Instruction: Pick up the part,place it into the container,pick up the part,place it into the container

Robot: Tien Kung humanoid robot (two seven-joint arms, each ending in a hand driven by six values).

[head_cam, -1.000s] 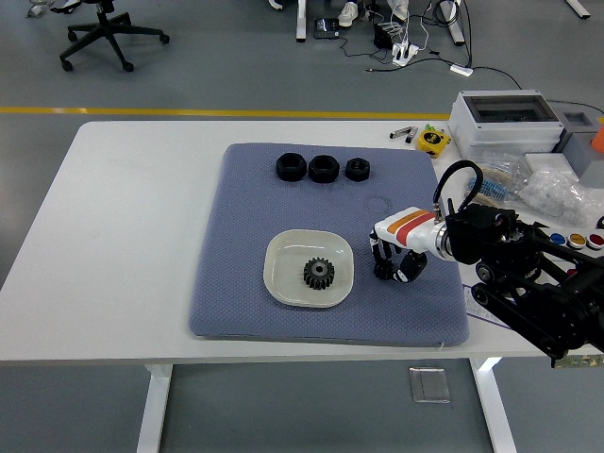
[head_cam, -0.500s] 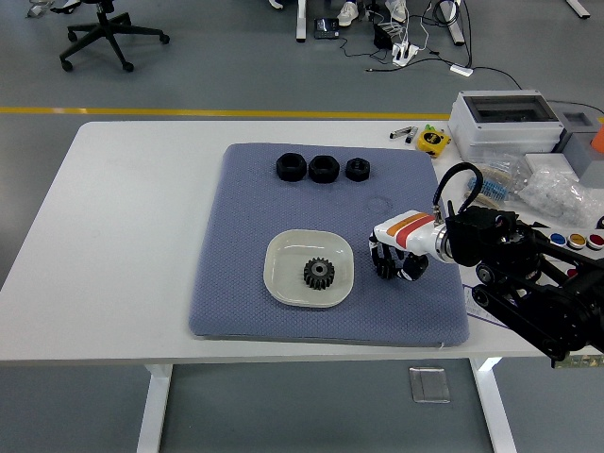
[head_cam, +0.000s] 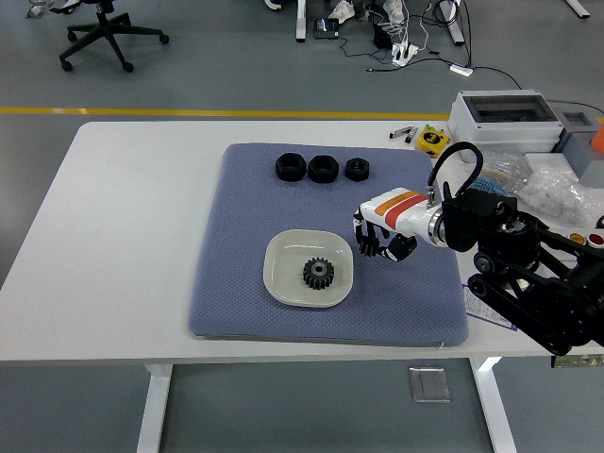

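A black gear [head_cam: 319, 274] lies in the shallow white dish [head_cam: 283, 257] on the blue-grey mat [head_cam: 245, 236]. Three black nut-like parts [head_cam: 322, 168] sit in a row at the mat's far edge. My right hand [head_cam: 380, 245], white with orange stripes on its back, hovers just right of the dish. Its black fingers [head_cam: 370, 247] are closed around a small black gear. The left arm is out of the picture.
A grey lidded box [head_cam: 505, 118], plastic bags [head_cam: 557, 189] and small coloured items crowd the table's right side. A yellow object [head_cam: 432, 140] lies near the mat's far right corner. A faint round dent [head_cam: 377, 203] marks the mat.
My right hand has risen and moved left and farther from me, from the mat's right part toward the dish's right rim. The gear in the dish and the three black parts have stayed put.
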